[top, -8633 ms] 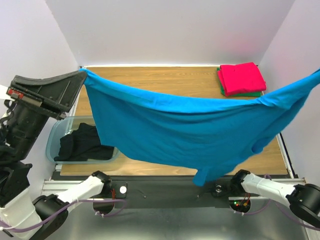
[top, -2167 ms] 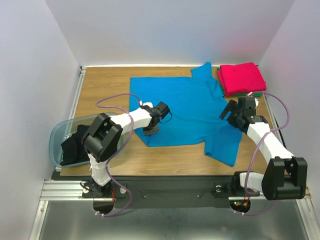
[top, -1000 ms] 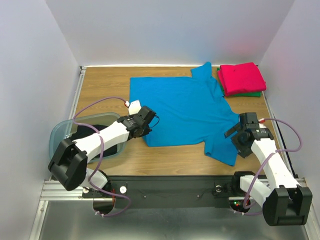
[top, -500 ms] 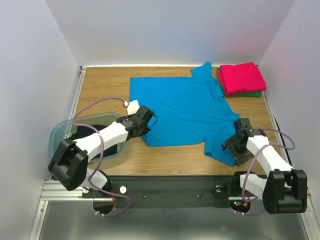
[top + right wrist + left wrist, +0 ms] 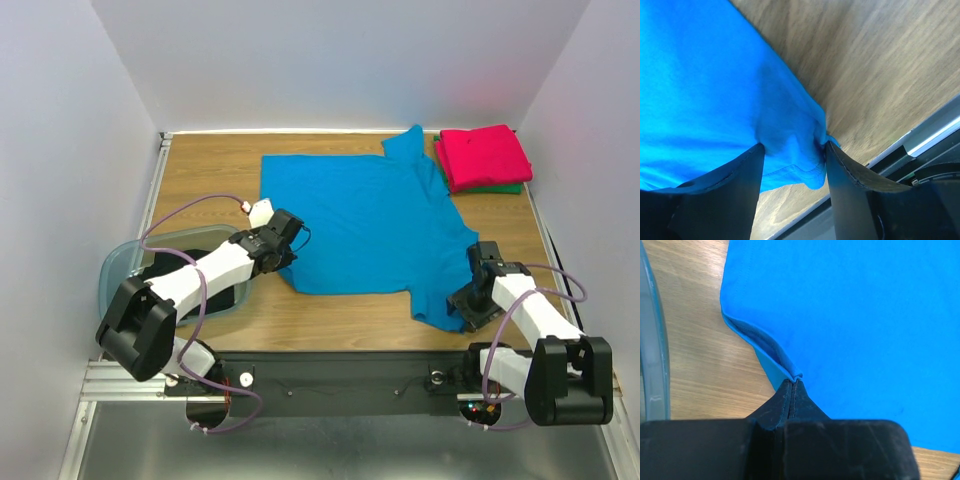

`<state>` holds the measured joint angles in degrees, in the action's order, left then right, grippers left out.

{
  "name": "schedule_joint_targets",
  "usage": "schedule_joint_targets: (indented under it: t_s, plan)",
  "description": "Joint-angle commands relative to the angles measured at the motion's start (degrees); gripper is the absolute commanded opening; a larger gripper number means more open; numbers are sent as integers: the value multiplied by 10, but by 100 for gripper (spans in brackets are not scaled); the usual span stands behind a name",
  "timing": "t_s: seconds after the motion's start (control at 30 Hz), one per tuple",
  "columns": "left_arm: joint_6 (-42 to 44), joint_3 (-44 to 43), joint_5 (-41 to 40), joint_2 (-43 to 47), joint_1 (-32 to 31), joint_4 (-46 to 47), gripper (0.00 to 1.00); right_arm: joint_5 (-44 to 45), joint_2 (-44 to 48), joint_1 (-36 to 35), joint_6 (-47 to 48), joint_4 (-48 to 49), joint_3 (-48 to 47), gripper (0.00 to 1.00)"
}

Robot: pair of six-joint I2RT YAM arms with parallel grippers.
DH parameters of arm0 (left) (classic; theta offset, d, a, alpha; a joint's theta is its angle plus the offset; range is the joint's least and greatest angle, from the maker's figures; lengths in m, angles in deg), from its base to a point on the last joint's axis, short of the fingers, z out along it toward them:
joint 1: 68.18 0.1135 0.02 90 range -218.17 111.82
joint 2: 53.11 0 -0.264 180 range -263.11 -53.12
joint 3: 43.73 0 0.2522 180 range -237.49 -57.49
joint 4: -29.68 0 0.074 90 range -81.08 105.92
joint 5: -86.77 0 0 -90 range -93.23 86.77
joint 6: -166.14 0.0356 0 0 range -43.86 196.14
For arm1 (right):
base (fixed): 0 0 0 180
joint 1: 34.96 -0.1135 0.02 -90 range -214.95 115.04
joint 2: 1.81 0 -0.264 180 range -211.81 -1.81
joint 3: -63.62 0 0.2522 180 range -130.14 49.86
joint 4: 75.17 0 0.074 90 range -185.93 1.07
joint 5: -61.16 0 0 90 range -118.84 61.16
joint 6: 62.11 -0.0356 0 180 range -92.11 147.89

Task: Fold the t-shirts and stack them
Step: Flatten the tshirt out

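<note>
1. The blue t-shirt (image 5: 370, 220) lay spread flat over the middle of the table (image 5: 210, 165); one sleeve pointed to the far side, the other reached the near right; its near left corner was raised in a small fold.
2. The red-pink t-shirt (image 5: 483, 155) sat folded on the folded green t-shirt (image 5: 500, 188) in the far right corner.
3. The black t-shirt (image 5: 160, 265) lay crumpled in the bin (image 5: 108, 275) at the left.

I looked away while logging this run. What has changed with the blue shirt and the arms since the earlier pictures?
The blue t-shirt, earlier stretched in the air between both arms, now lies flat on the table. The left end effector moved to its near-left corner and pinched it; the right end effector came down, open, around the near sleeve. The red-pink t-shirt, green t-shirt and black t-shirt stayed put.
</note>
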<state>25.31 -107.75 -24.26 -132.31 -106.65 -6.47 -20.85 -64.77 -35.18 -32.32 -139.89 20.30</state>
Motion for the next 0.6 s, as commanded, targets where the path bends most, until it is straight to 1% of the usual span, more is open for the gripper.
schedule_joint_targets:
  t_s: [0.0,0.07,0.13,0.23,0.27,0.3,0.33,0.37,0.43,0.5,0.57]
  plan:
    - [7,-9,-20,10,7,-12,0,10,-24,0,36,107,13,57]
    - [13,-6,-16,9,15,0,0,6,-37,0,56,139,-3,57]
    - [16,-10,-13,0,22,4,0,-4,-51,0,81,171,-7,60]
    - [20,-12,-15,-7,33,5,0,-20,-115,1,90,253,-15,62]
    - [21,-13,-15,-8,37,6,0,-26,-116,0,91,269,-18,62]
    - [22,-14,-15,-10,44,8,0,-32,-151,0,92,284,-30,62]
    - [23,-18,-16,-10,47,9,0,-45,-167,0,94,311,-37,62]
    - [26,-20,-15,-12,51,9,0,-48,-201,0,93,317,-46,62]
    - [28,-28,-17,-17,59,10,0,-47,-230,-6,106,327,-88,62]
    - [32,-33,-19,-21,64,8,0,-51,-250,-9,131,325,-130,66]
    - [33,-40,-18,-21,67,3,0,-58,-243,-10,147,303,-147,67]
